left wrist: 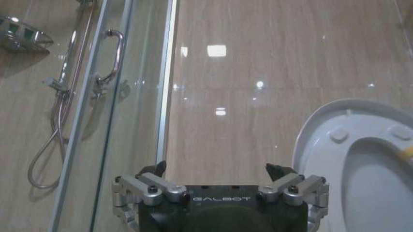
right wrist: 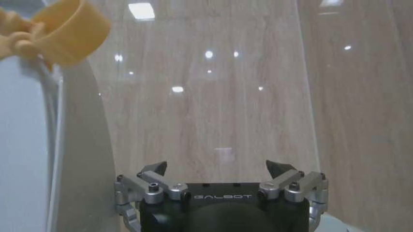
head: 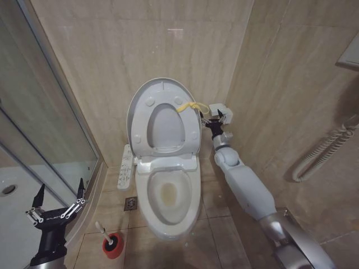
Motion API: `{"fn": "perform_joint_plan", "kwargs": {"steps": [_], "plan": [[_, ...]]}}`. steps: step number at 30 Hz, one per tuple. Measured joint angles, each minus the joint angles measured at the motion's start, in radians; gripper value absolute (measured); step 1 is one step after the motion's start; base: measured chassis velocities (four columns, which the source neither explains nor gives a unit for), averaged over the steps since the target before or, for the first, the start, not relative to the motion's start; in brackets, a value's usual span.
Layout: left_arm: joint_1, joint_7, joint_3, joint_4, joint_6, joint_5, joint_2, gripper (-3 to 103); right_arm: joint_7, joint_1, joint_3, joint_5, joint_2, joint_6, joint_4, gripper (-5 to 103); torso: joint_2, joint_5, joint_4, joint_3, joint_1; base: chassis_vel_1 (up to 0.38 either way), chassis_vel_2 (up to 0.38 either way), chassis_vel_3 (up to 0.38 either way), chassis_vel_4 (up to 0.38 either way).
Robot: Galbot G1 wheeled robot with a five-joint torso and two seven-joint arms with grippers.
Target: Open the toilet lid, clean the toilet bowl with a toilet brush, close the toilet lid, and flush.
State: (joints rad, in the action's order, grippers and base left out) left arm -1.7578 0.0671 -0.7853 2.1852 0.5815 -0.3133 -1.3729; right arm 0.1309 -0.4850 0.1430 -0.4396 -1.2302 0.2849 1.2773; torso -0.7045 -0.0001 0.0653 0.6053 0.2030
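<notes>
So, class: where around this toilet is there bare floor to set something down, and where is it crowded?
Bare tiles lie right of the toilet bowl, though the right arm spans above them, its right gripper by the raised toilet lid. Crowded: the left strip, with the toilet brush, a floor drain and the left gripper.

The left gripper (left wrist: 218,170) points at the beige tiled wall (left wrist: 258,72), fingers spread apart. The raised toilet lid (left wrist: 322,140) shows beside it, and a glass shower door (left wrist: 96,121) stands opposite.

Toilet brush (head: 100,227) bristle head hidden inside red holder cup (head: 111,246); toilet lid (left wrist: 351,159) cut by frame edge.
</notes>
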Motion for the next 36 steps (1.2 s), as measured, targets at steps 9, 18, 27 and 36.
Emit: {"fn": "perform_joint_plan", "kwargs": {"steps": [9,18,27,36], "plan": [[0.024,0.002,0.026,-0.021,-0.001,0.004,-0.011,100,0.01,-0.211,0.06,0.023,0.07,0.042,0.223,100,0.0,0.0002,-0.0025,0.0,0.0,0.0,0.0,0.0,0.0],[0.05,0.004,0.079,-0.044,-0.004,0.043,-0.038,100,0.009,-0.445,0.126,0.035,0.102,0.134,0.339,100,0.0,0.0002,-0.0018,0.0,0.0,0.0,0.0,0.0,0.0],[0.052,0.008,0.075,-0.042,-0.005,0.042,-0.033,100,0.01,-0.611,0.139,0.068,0.092,0.194,0.451,100,0.0,0.0,-0.0006,0.0,0.0,0.0,0.0,0.0,0.0],[0.055,0.013,0.074,-0.044,0.006,0.035,-0.041,100,0.008,-0.772,0.109,0.16,0.099,0.257,0.528,100,0.0,-0.0004,0.0,0.0,0.0,0.0,0.0,0.0,0.0]]}}
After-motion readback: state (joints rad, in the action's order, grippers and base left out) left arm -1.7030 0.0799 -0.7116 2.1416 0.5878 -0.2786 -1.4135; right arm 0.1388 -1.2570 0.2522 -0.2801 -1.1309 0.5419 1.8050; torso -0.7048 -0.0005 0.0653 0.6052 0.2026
